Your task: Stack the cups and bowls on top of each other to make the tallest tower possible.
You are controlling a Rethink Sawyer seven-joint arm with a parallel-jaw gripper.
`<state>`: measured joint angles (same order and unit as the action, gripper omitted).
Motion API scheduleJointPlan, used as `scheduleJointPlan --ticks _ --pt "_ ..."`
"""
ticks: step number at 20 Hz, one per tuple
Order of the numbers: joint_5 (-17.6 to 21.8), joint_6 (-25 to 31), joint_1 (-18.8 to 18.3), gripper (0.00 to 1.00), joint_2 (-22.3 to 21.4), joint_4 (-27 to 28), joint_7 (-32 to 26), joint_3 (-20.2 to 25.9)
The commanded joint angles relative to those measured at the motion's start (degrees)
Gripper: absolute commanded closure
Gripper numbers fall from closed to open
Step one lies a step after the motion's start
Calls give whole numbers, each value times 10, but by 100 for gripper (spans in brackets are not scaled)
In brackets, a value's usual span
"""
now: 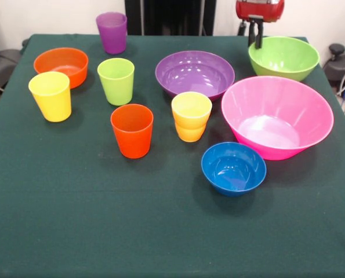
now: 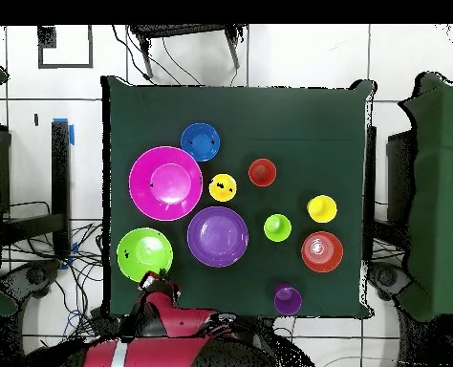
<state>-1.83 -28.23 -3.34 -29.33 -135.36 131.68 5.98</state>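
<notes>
Nothing is stacked; all cups and bowls stand apart on the green table. In the front view I see the purple cup (image 1: 112, 32), lime green cup (image 1: 116, 80), yellow cup (image 1: 50, 95), orange cup (image 1: 132, 130) and yellow-orange cup (image 1: 191, 116). The bowls are orange (image 1: 62, 65), purple (image 1: 194, 73), lime green (image 1: 283, 57), very large pink (image 1: 276, 116) and blue (image 1: 233, 168). My gripper (image 1: 255, 36) hangs at the far side, at the lime green bowl's far left rim, with the rim between its fingers. It also shows in the overhead view (image 2: 154, 280) beside the lime green bowl (image 2: 144, 253).
The green cloth table (image 1: 73, 220) carries everything. The red arm (image 2: 163, 334) sits at the overhead view's bottom edge. Cables and furniture lie around the table's sides.
</notes>
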Motion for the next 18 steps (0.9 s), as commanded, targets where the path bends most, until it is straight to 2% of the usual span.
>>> scheduleJointPlan --ticks 1,13,16,18 --pt "22 29 -23 100 13 58 76 49" --pt "-1 21 6 100 -35 14 95 34" --pt "7 28 0 100 -50 5 90 30" --pt "14 43 -7 100 -76 -9 83 27"
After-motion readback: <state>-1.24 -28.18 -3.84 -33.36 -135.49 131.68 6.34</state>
